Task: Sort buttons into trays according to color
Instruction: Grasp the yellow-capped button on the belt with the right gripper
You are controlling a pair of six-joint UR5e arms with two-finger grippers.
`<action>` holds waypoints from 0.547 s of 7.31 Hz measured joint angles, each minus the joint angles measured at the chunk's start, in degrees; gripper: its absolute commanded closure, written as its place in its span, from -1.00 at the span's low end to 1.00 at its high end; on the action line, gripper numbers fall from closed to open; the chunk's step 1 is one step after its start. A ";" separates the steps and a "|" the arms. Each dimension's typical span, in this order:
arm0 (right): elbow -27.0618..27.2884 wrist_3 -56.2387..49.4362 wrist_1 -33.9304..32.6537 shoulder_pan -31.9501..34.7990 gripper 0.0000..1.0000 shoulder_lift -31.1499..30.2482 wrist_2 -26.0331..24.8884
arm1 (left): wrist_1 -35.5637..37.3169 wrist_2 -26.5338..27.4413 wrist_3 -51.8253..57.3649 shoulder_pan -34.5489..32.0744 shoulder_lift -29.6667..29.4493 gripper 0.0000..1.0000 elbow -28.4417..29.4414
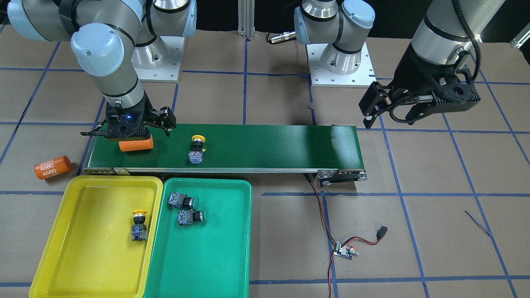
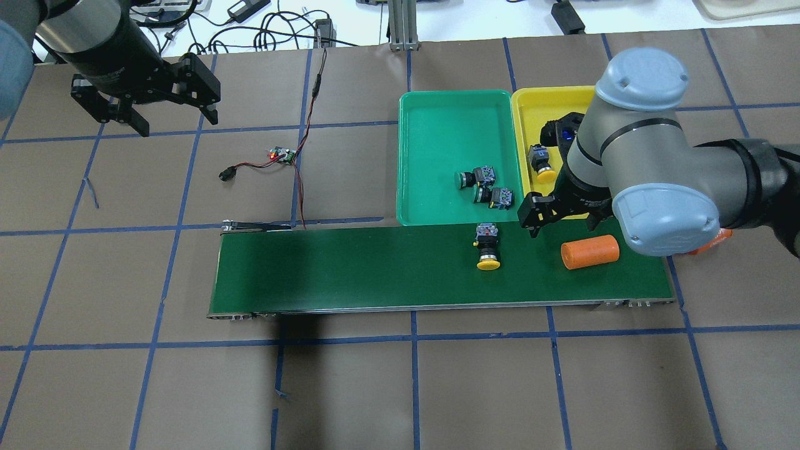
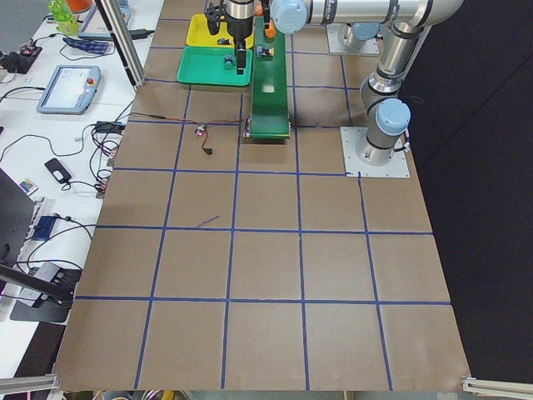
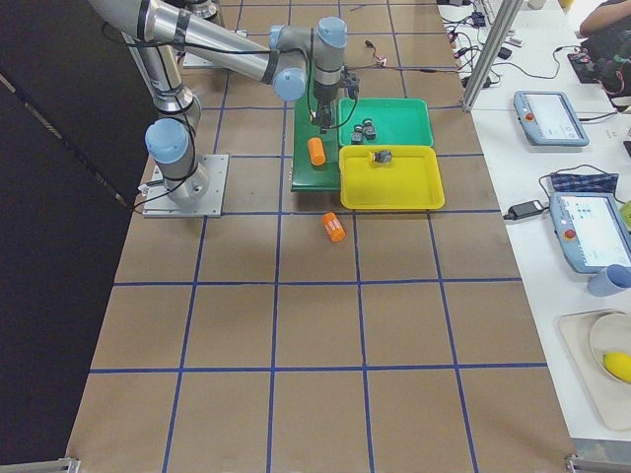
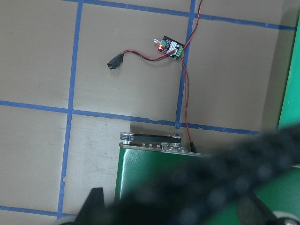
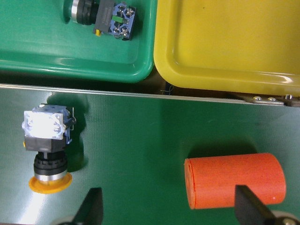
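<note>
Right gripper: we see our right gripper point(image 6: 171, 213) spread wide and holding nothing, over the conveyor belt point(image 1: 269, 145), with the orange cylinder point(image 6: 234, 180) right by one fingertip.
Left gripper: our left gripper point(image 2: 179, 122) is likewise spread and empty, above bare worktop point(image 2: 375, 387), well apart from the trays.
Button left to sort: the last yellow button point(image 6: 47, 145) lies on its side on the belt, cap toward us, off to one side of the right gripper rather than centred under it.
Risk, wrong pick: closing where we hang would likely catch the cylinder (which belongs in neither tray) and not the button.
Risk, knock: a careless sideways shift could clip the cylinder and roll it, or nudge the button, which we judge would pivot on its round cap.
Risk, wrong tray: the trays touch along one long side, so a release near that seam could drop yellow into green.
Risk, belt: we cannot tell whether the belt is running; if it is, the button would drift away.
Yellow tray: the yellow tray point(image 1: 91, 256) holds one yellow button point(image 1: 139, 225), near the wall next to its neighbour.
Green tray: the green tray point(image 1: 207, 256) holds both green buttons point(image 1: 190, 216), on their sides, close together toward the belt end.
Outside: a second orange cylinder point(image 1: 52, 167) lies on the worktop near the yellow tray's corner.
</note>
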 measured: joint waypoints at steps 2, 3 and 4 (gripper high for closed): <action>-0.51 0.32 -0.94 0.33 -1.00 1.67 0.95 | 0.13 0.00 0.00 0.00 0.00 -1.00 0.00; -0.97 0.44 -1.88 1.12 -1.00 2.46 2.22 | 0.15 0.00 0.00 0.00 0.00 -1.00 0.00; -1.73 0.51 -2.71 2.34 -1.00 3.50 2.86 | 0.16 0.00 0.00 0.00 0.00 -1.00 0.00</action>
